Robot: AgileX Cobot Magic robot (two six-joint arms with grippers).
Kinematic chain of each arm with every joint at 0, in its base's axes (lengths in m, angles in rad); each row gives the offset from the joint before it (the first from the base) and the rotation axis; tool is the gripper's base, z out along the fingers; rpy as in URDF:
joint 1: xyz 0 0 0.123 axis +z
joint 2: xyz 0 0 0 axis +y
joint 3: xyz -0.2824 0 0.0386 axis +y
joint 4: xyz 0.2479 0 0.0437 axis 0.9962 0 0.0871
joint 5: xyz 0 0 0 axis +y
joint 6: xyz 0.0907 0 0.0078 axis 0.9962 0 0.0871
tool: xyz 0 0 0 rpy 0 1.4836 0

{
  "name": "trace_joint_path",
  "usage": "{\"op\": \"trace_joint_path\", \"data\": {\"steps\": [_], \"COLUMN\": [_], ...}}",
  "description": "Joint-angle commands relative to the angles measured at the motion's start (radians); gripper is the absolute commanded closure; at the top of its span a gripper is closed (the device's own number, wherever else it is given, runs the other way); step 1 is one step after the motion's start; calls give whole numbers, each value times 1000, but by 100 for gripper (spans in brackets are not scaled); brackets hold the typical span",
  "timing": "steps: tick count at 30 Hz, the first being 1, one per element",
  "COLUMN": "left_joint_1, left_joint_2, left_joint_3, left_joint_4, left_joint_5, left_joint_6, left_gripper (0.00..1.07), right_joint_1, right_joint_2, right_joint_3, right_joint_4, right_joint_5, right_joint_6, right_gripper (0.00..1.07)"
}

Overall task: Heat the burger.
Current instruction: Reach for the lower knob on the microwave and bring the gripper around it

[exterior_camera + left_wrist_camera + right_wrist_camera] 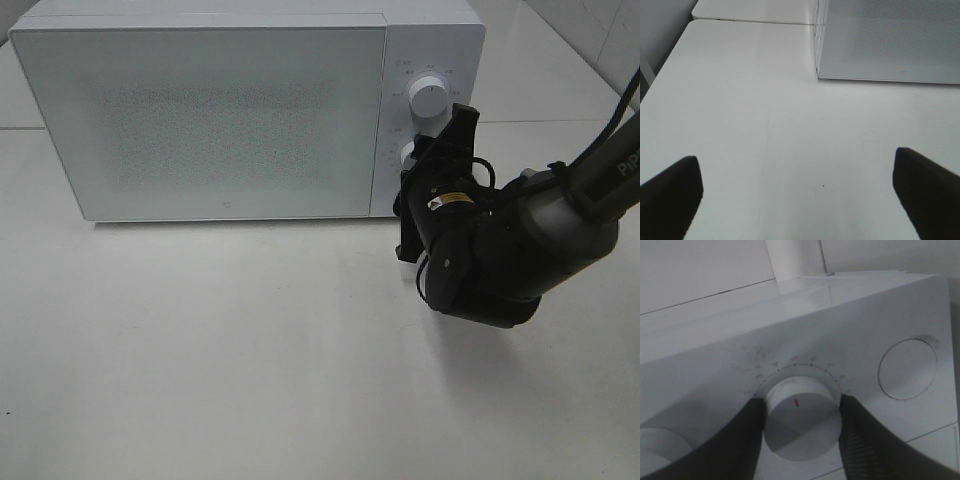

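Your right pincer (801,405) is closed on the lower dial (800,427) of the microwave (200,110), with one dark finger (747,440) pressed to each side of the white dial. A short red mark shows on the dial's face, and a ring of small ticks runs around it on the panel. The arm reaches in from the right of the exterior high view and covers the lower part of the control panel, so there you see only a sliver of that dial. The upper dial (430,98) stands clear just above the pincer.

Your left pincer (797,195) is spread wide and grips nothing. It hangs over bare white desk (250,380), with the microwave's front corner ahead of it.

You cannot see the burger in any view. The microwave door (215,120) is shut, and its pale speckled panel hides whatever is behind it.
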Motion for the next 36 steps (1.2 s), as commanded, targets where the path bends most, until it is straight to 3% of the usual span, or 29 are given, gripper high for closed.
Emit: {"op": "trace_joint_path", "data": {"steps": [1,25,30,33,35,36], "left_joint_1": [1,1,1,1,1,1], "left_joint_2": [-26,-26,-26,-26,-26,-26], "left_joint_3": [3,3,3,3,3,3], "left_joint_4": [-2,-2,-2,-2,-2,-2], "left_joint_5": [-4,-4,-4,-4,-4,-4], "left_joint_6": [-5,-5,-5,-5,-5,-5], "left_gripper": [9,9,9,9,9,9], "right_joint_1": [-10,-10,-10,-10,-10,-10], "right_joint_2": [-19,-19,-19,-19,-19,-19], "right_joint_3": [-38,-38,-38,-38,-36,-36], "right_joint_4": [-2,-50,-59,-59,-59,-59], "right_joint_5": [-162,-126,-95,-85,-64,-64], "right_joint_6": [53,50,43,20,16,16], "right_gripper": [107,105,96,87,75,75]}}
